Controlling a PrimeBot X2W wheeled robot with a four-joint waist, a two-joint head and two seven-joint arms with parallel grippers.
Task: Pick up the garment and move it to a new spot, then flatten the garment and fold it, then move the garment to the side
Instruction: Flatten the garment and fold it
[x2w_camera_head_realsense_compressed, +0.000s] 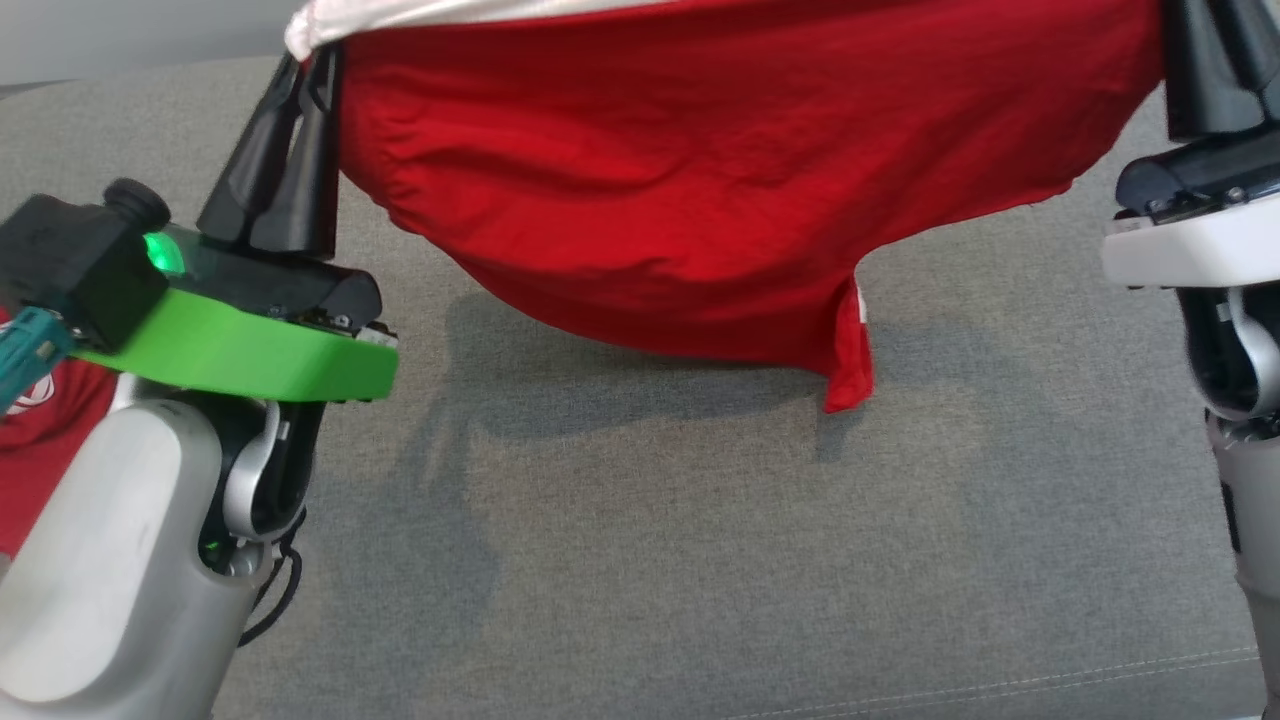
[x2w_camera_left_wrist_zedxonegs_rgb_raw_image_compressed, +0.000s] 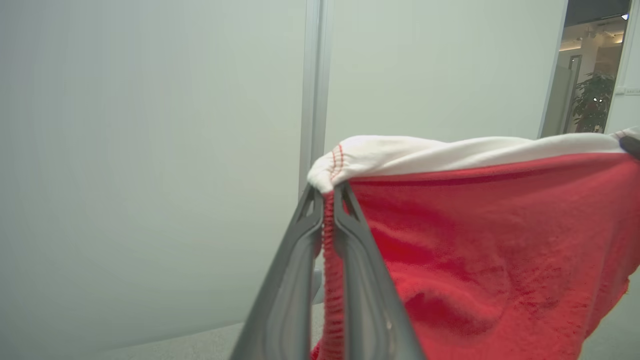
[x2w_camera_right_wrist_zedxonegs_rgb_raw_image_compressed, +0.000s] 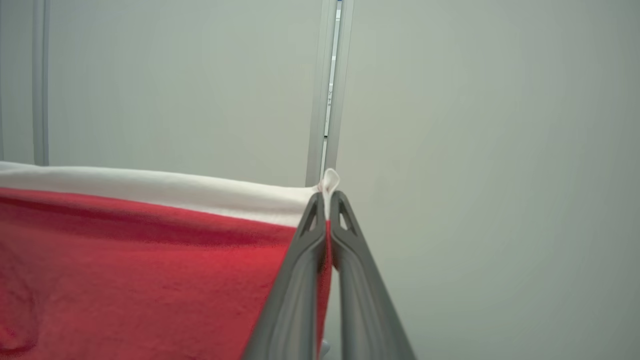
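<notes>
Currently: left end effector (x2w_camera_left_wrist_zedxonegs_rgb_raw_image_compressed: 327, 192) clamped on one white-hemmed top corner of garment (x2w_camera_head_realsense_compressed: 700, 180); right end effector (x2w_camera_right_wrist_zedxonegs_rgb_raw_image_compressed: 327, 197) pinched shut on the other corner. Red, stretched between both, sagging mid-span, hanging over grey surface (x2w_camera_head_realsense_compressed: 700, 560).

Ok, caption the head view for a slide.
Left hand and right hand suspend a red-and-white fabric garment above grey upholstery.

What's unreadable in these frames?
Head view: garment top edge and right jaws' tips, cut off by the frame top.
Head view: red cloth at lower left, mostly hidden behind the left arm; its print unreadable.
Wrist views: garment's lower part, cut off by frame bottom; its type can't be told.
</notes>
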